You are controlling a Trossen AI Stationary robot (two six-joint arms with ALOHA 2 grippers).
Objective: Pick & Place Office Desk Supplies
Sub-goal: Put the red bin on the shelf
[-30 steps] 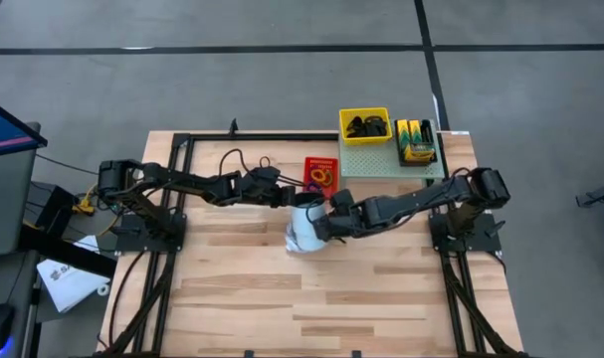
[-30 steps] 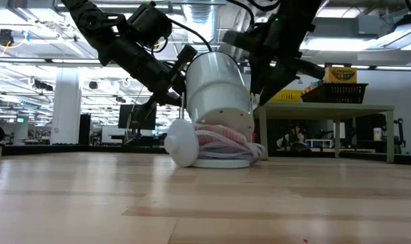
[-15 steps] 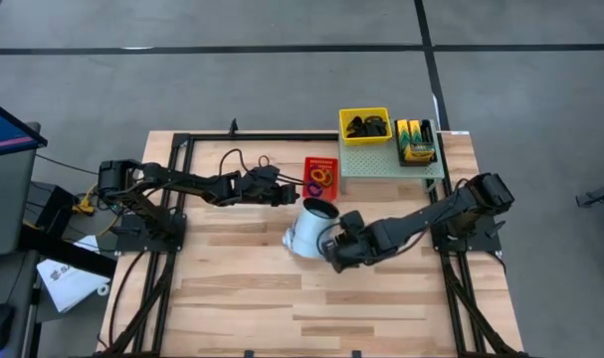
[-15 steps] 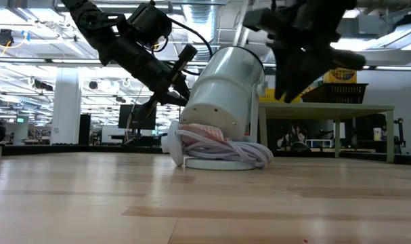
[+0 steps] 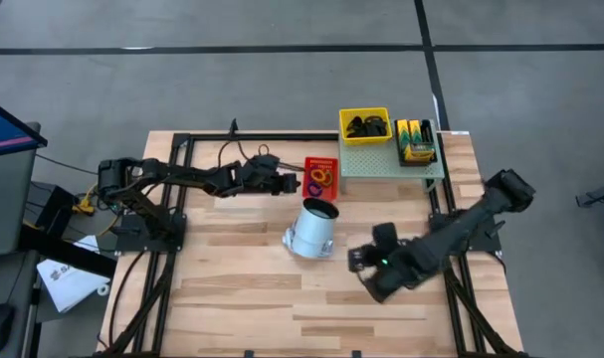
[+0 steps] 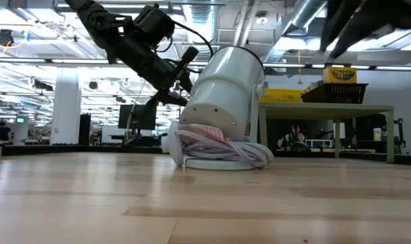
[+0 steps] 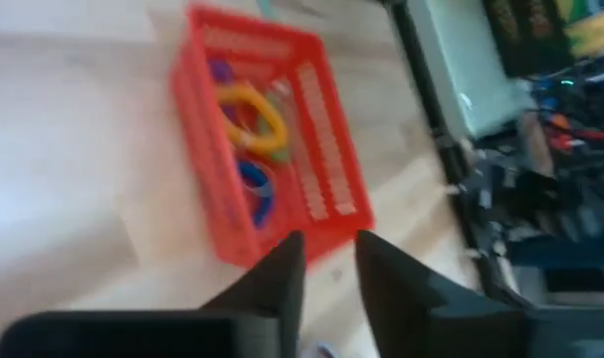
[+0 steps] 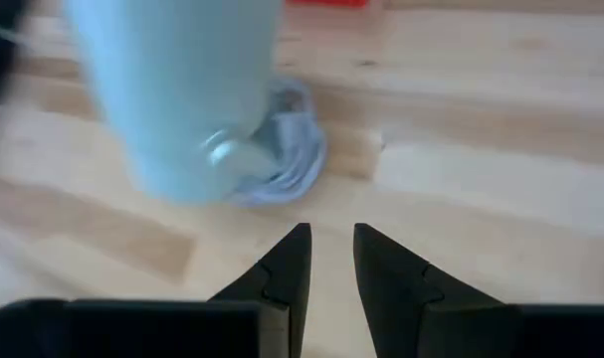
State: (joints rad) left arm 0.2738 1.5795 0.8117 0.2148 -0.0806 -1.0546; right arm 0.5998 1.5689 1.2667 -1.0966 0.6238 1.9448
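Observation:
Coloured rubber-band rings (image 7: 250,129) lie in a small red basket (image 5: 321,177). Black binder clips fill a yellow bin (image 5: 365,124), and crayon boxes sit in a black bin (image 5: 416,141); both bins stand on a green platform (image 5: 381,164). My left gripper (image 5: 288,183) hovers just left of the red basket, fingers (image 7: 282,283) a little apart around nothing. My right gripper (image 5: 366,261) hangs open above bare wood (image 8: 481,199), to the near right of a white cylinder (image 5: 311,231). The cylinder leans tilted on a coiled white cord (image 6: 225,152).
The black table frame (image 5: 282,136) runs along the far edge, with the arm bases at both sides. Bare wood (image 5: 282,298) covers the near half of the table. The tilted cylinder (image 6: 225,95) stands between the two grippers.
My right gripper has drawn away from the white cylinder toward the table's near right, rising and rolling. The cylinder, more upright a second ago, now rests tilted on its cord coil. My left gripper has shifted slightly toward the far edge beside the red basket.

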